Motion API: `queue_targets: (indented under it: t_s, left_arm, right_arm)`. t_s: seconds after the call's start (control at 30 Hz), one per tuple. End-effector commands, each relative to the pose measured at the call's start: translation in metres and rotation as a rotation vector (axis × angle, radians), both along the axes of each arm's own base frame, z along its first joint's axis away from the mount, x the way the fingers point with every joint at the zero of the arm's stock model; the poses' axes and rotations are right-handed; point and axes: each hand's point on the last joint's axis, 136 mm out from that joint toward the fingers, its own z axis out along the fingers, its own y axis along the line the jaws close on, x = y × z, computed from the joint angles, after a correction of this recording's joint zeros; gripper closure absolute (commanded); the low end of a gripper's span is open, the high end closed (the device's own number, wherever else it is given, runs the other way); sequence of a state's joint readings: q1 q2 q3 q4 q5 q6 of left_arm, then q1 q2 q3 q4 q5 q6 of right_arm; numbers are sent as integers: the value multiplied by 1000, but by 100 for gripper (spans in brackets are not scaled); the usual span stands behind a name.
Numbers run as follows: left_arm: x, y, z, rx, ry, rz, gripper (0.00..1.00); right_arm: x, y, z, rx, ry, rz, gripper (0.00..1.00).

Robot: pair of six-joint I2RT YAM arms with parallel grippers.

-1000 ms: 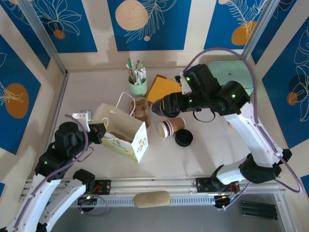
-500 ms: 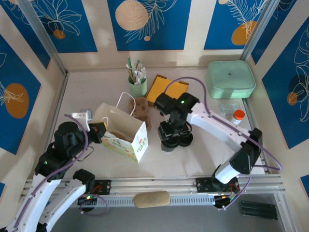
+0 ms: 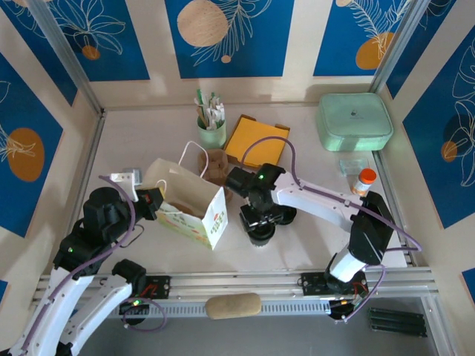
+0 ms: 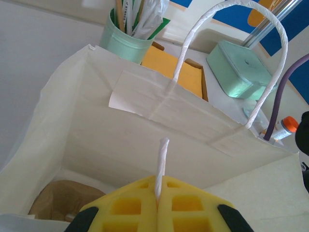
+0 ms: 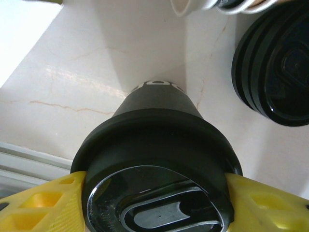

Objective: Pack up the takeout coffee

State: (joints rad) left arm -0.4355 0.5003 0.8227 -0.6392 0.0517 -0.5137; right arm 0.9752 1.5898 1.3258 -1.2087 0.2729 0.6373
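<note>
My right gripper (image 5: pixel 157 195) (image 3: pixel 260 221) is shut on a dark cup with a black lid (image 5: pixel 159 188), yellow fingers (image 5: pixel 34 208) pressing the lid's sides. This cup points down at the table, just right of the white paper bag (image 3: pixel 189 204). A white cup rim with a dark band (image 5: pixel 188 6), the lying takeout coffee cup, peeks in at the top of the right wrist view. Beside it sits a stack of black lids (image 5: pixel 275 67). My left gripper (image 4: pixel 158 191) (image 3: pixel 151 199) is shut on the bag's near twisted handle (image 4: pixel 162 159), holding the bag (image 4: pixel 145 125) open.
A brown pulp cup carrier (image 3: pixel 215 167) stands behind the bag. The mint-green utensil cup (image 3: pixel 211 132), an orange box (image 3: pixel 256 141) and a mint container (image 3: pixel 355 121) sit at the back. A small orange-capped bottle (image 3: pixel 364 178) stands at the right. Brown paper lies in the bag (image 4: pixel 58 203).
My right arm moved mostly straight down over the table centre with the lidded cup, stopping low beside the bag. The left arm and bag stayed still.
</note>
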Motion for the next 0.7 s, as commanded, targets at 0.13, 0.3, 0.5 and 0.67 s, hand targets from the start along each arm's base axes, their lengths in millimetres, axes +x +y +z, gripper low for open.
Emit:
queue_targets:
  t_s: [0.13, 0.3, 0.5, 0.67]
  left_arm:
    - [1, 0, 2, 12, -21, -10, 100]
    - [1, 0, 1, 9, -19, -8, 100]
    - [1, 0, 1, 8, -18, -7, 100]
    - [1, 0, 1, 4, -15, -5, 100]
  right_arm:
    - [2, -1, -10, 13, -49, -41, 51]
    - [0, -5, -14, 12, -76, -53, 48]
    - [-2, -7, -20, 11, -106, -63, 44]
    - [-6, -8, -24, 8, -111, -63, 42]
